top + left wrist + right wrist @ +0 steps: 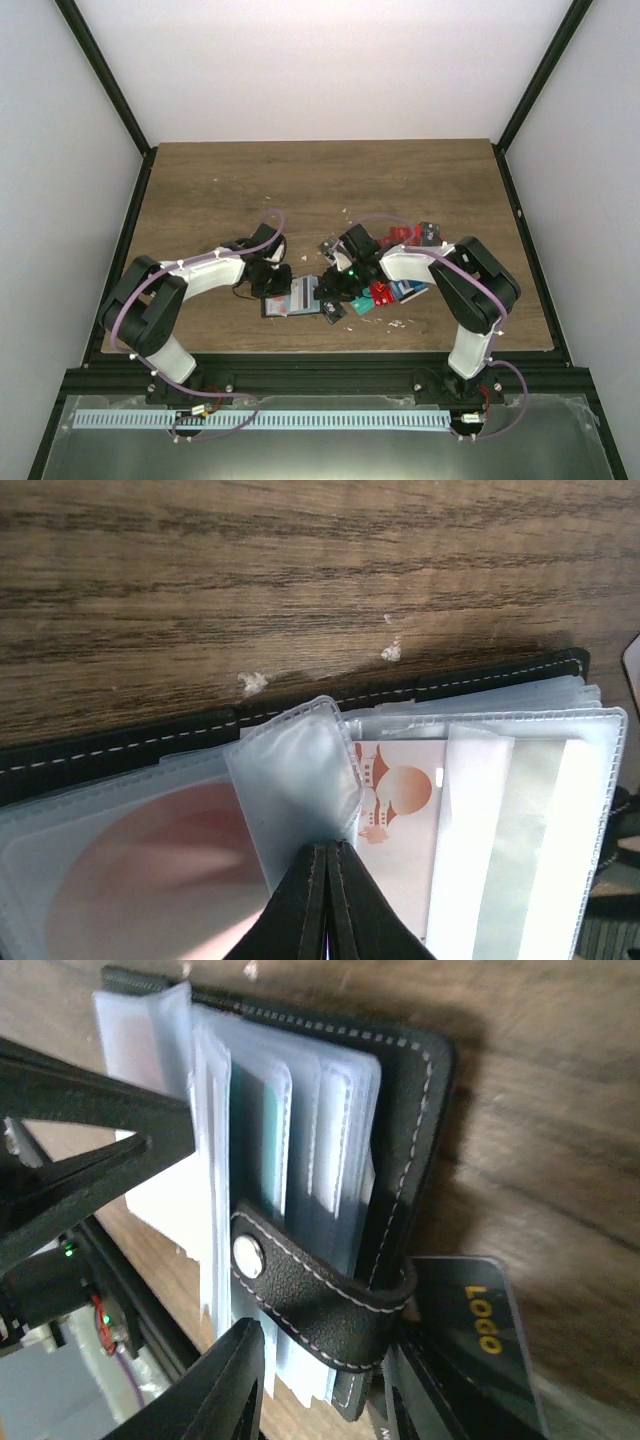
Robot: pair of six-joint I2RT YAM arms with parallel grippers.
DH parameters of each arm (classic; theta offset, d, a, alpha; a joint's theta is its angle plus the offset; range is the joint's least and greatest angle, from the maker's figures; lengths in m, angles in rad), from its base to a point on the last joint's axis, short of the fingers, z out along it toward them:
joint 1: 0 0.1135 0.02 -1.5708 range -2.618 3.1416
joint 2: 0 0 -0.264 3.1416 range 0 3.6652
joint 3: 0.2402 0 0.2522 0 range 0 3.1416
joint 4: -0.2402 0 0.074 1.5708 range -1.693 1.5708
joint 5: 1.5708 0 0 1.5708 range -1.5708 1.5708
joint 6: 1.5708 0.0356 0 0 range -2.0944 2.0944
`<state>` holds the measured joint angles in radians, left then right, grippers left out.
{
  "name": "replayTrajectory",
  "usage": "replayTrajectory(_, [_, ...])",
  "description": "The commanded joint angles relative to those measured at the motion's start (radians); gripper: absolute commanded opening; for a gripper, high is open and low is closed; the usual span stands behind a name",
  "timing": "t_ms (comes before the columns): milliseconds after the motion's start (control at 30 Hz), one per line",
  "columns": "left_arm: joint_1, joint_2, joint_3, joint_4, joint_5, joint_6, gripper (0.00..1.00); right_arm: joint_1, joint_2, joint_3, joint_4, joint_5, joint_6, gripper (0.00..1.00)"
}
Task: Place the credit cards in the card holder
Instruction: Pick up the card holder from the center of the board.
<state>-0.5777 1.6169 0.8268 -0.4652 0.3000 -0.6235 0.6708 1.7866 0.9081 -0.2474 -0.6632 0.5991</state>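
Your left gripper (327, 848) pinched a sleeve (290, 780) of the card holder (120, 748); the cards (385, 293) lay toward the right edge, nearer your wide right gripper (330, 1375).

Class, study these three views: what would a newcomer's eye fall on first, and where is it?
The open black stitched card holder, fanned with clear plastic sleeves, lies centrally near the front edge of the wooden table. The left gripper pinches one sleeve. Red and teal cards scatter to the holder's right, and a black card printed LOGO lies beside its snap tab.
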Motion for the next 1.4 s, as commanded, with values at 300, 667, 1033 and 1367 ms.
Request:
replayTrajectory(300, [-0.007,-0.003,-0.059,0.038,0.022,-0.001,0.04,-0.003,-0.091,-0.010,0.235,-0.229,0.114,0.15])
replayTrajectory(667, [0.007,-0.252,-0.077,-0.045,-0.019,-0.108,0.08,0.070,0.048,0.127,0.214,-0.272,0.087,0.21])
replayTrajectory(1033, [0.059,-0.698,-0.281,-0.202,-0.157,-0.345,0.26,0.167,0.199,0.259,0.252,-0.362,0.093,0.40])
replayTrajectory(1367, [0.059,-0.669,-0.337,-0.055,-0.093,-0.295,0.44,0.089,0.051,0.224,0.129,-0.274,-0.015,0.52])
